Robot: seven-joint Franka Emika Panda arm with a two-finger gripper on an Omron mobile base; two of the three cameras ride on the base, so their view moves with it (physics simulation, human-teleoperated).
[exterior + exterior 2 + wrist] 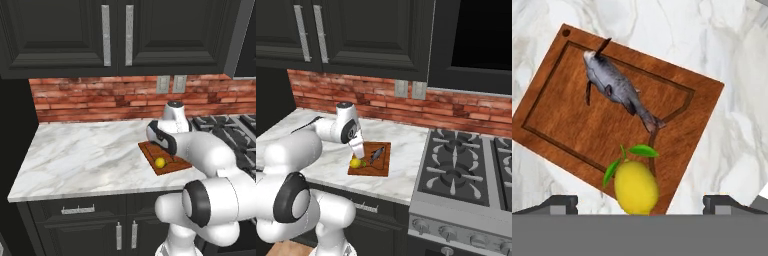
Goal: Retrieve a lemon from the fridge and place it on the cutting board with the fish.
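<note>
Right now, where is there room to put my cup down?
The marble counter is bare from its left edge to the cutting board. The board is crowded: fish in the middle, lemon at one edge.

- One lemon [635,187], with two green leaves at its stem
- One fish [618,90], grey
- One cutting board [559,107], reddish-brown wood
- One marble surface [82,155]
- Two wall outlets on the brick wall [371,97]: first outlet [401,88], second outlet [419,90]
- One stove [466,170], with two burner grates in the right base view
- Two upper cabinet handles [105,35] side by side
- One hand [640,202] with two dark fingertips [559,204]
</note>
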